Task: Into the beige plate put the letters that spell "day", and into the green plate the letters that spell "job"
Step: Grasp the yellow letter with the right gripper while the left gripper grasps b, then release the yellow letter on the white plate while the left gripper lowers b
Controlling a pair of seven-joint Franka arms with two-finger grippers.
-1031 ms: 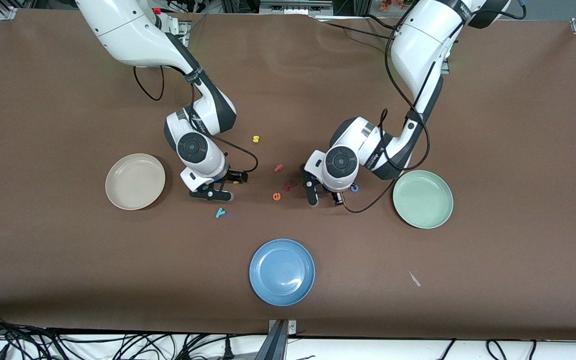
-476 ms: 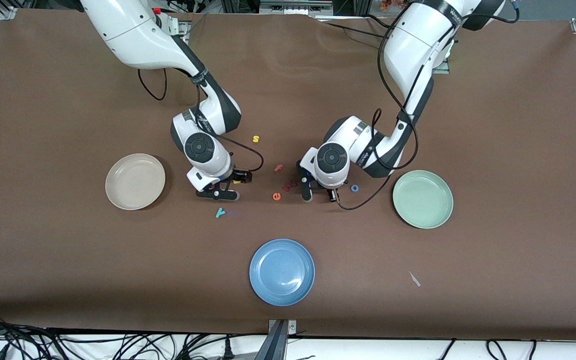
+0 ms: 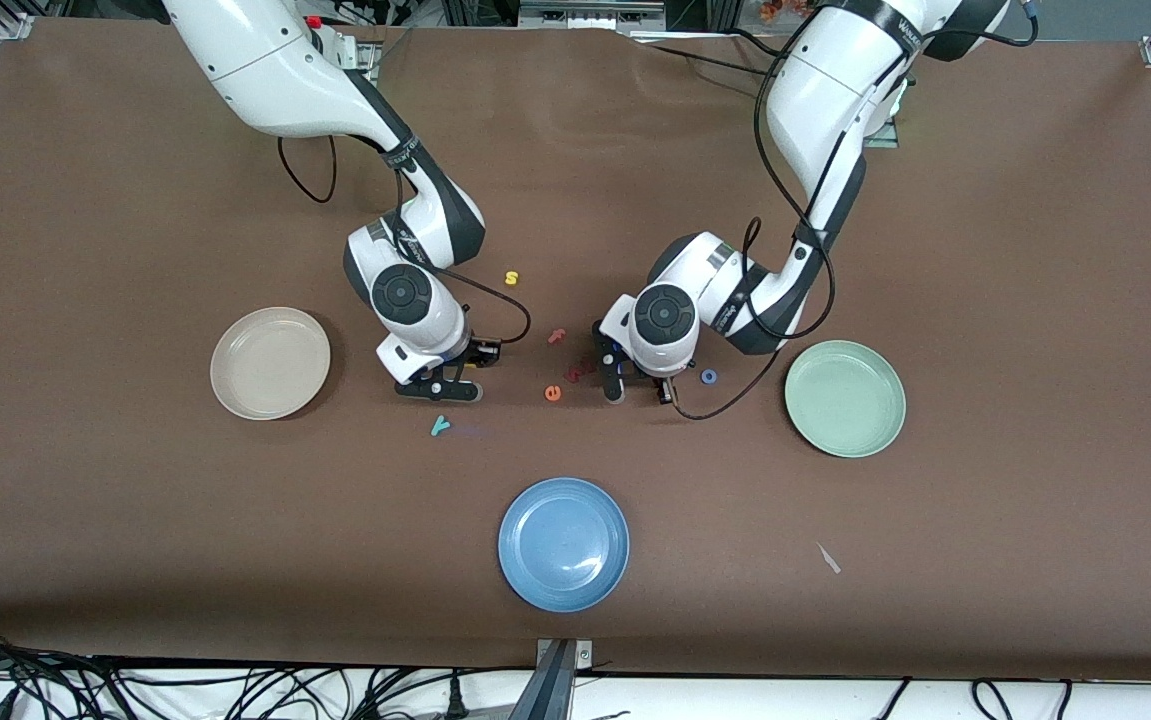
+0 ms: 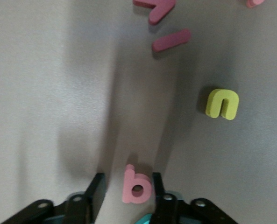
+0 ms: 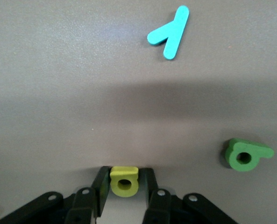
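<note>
My right gripper (image 3: pixel 440 388) is down at the table beside the beige plate (image 3: pixel 270 362). Its fingers press both sides of the yellow "d" (image 5: pixel 124 181). The green "a" (image 5: pixel 245 156) and the teal "y" (image 3: pixel 440 426) lie loose close by. My left gripper (image 3: pixel 638 390) is down between the orange "e" (image 3: pixel 553 393) and the blue "o" (image 3: pixel 708 376). The pink "b" (image 4: pixel 137 185) lies between its fingers, against one with a gap to the other. A teal sliver (image 4: pixel 147 218) shows under that gripper. Both the beige plate and the green plate (image 3: pixel 845 398) hold nothing.
A blue plate (image 3: pixel 563 543) sits nearer the front camera, midway along the table. A yellow "s" (image 3: pixel 511 278) and a pink "f" (image 3: pixel 556 336) lie between the two arms. A yellow "u" (image 4: pixel 222 103) and pink strokes (image 4: pixel 171 39) lie close to the left gripper.
Both grippers' fingers have drawn in: the right pair onto the "d", the left pair toward the "b". The left gripper came down slightly toward the table, then held.
</note>
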